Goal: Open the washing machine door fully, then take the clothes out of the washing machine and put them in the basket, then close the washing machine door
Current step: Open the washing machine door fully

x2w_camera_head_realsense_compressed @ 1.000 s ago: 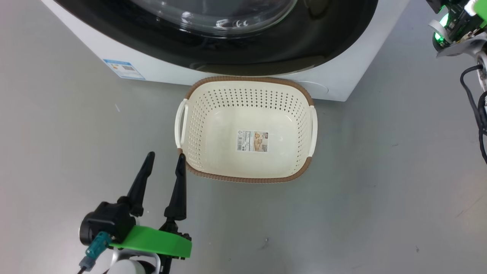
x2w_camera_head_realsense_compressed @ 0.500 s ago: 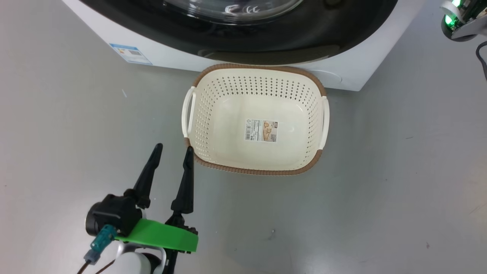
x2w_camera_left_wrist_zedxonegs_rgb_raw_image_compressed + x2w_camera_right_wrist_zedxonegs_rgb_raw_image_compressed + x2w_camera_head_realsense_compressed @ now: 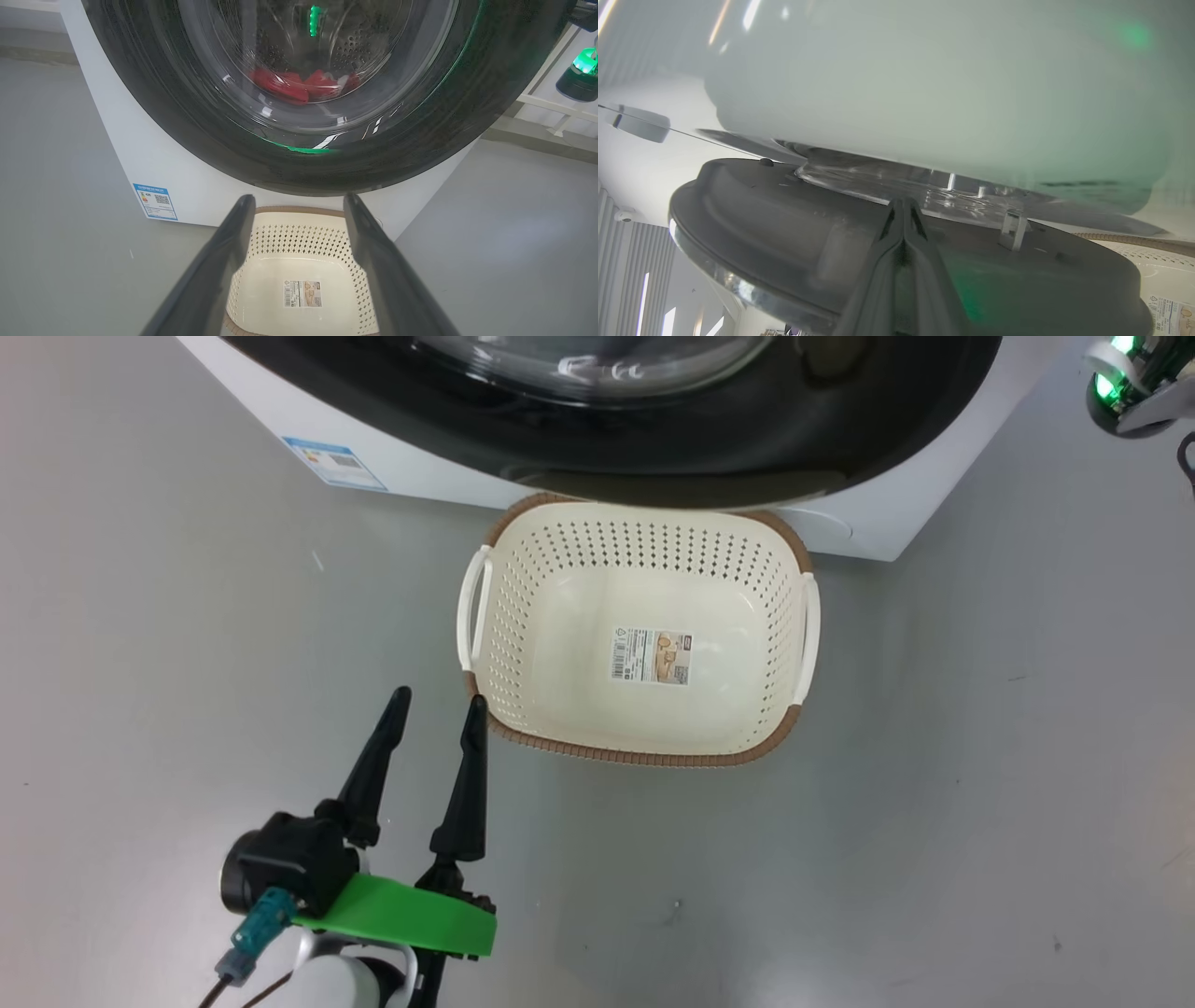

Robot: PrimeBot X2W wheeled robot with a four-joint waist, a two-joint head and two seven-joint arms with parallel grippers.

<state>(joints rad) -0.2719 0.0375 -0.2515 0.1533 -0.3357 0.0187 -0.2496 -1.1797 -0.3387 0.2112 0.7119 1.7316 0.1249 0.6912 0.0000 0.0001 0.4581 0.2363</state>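
Clothes [image 3: 299, 86], red with a little white, lie low in the drum of the washing machine [image 3: 154, 158]. I see them through the glass of the washing machine door [image 3: 420, 140], and reflections smear them, so I can't count the pieces. The basket [image 3: 504, 635] sits on the floor [image 3: 934, 803] right in front of the machine, empty apart from the paper label [image 3: 653, 656] stuck to its bottom.

The left gripper [image 3: 440, 696] has its fingers spread wide with nothing between them, the tips just beside the basket's near left corner. The right gripper [image 3: 903, 203] has its fingers pressed flat together, also holding nothing. They point along the door's grey inner side toward the glass dome, with the machine's white front beyond and a latch hook [image 3: 1013, 228] off to one side. From there the door looks ajar. I can't tell how far, or whether the fingers touch it.

The top of the head view cuts off most of the door and the machine. Its upper right corner clips a bit of the robot with a green lamp [image 3: 1116, 383].

Compared with a second ago the whole head view has slid, so the camera has moved. The left gripper keeps the same place by the basket's corner, just as open. The door's black rim now covers the middle of the basket's far rim, which showed whole before.
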